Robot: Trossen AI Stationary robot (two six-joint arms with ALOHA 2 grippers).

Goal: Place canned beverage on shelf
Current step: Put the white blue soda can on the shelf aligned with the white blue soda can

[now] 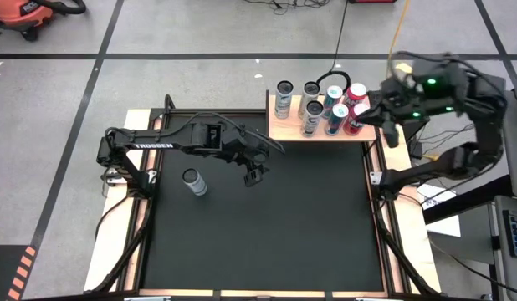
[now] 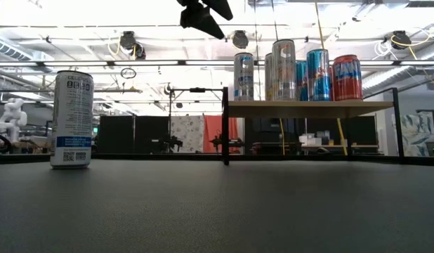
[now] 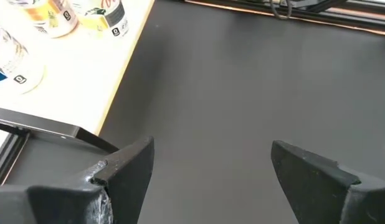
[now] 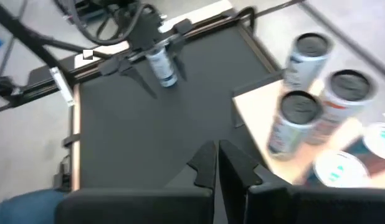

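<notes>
A white and blue beverage can (image 1: 194,181) (image 2: 71,119) stands upright on its base on the black mat, left of centre. The light wooden shelf (image 1: 285,130) (image 2: 308,108) stands at the mat's far right edge with several cans upright on its top. My left gripper (image 1: 255,172) (image 3: 211,168) hovers open above the mat, to the right of the lone can and near the shelf's left end, with nothing between its fingers. My right gripper (image 4: 216,165) (image 1: 390,132) is shut and empty, raised beside the shelf's right end.
The black mat (image 1: 267,234) lies inside a wooden frame with black rails (image 1: 377,209). Cans fill the middle and right of the shelf top, while its near left corner (image 1: 279,125) is bare. Cables and a stand (image 1: 434,196) sit off the table's right side.
</notes>
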